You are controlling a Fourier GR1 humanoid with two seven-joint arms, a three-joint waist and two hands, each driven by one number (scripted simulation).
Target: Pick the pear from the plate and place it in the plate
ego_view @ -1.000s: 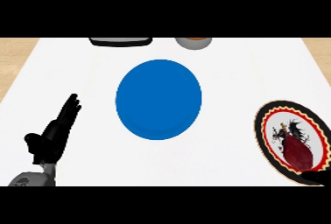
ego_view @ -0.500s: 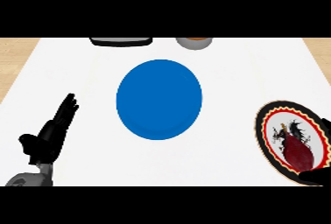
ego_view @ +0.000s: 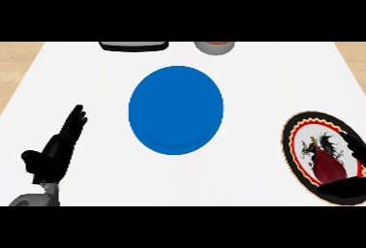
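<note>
Logged right hand [ego_view: 344,190] at patterned plate [ego_view: 300,140], right of blue plate [ego_view: 175,110], closure impossible to tell; left hand [ego_view: 57,154] straight-fingered, left of blue plate. Found dark red pear [ego_view: 330,163] on patterned plate. Judged it light, smooth, bruisable: best cupped round the belly.

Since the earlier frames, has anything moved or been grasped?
The right hand moved. The left hand rests open at the lower left, shifted only slightly. The right hand has come further in over the patterned plate; its grip is hidden. The blue plate is unmoved.
</note>
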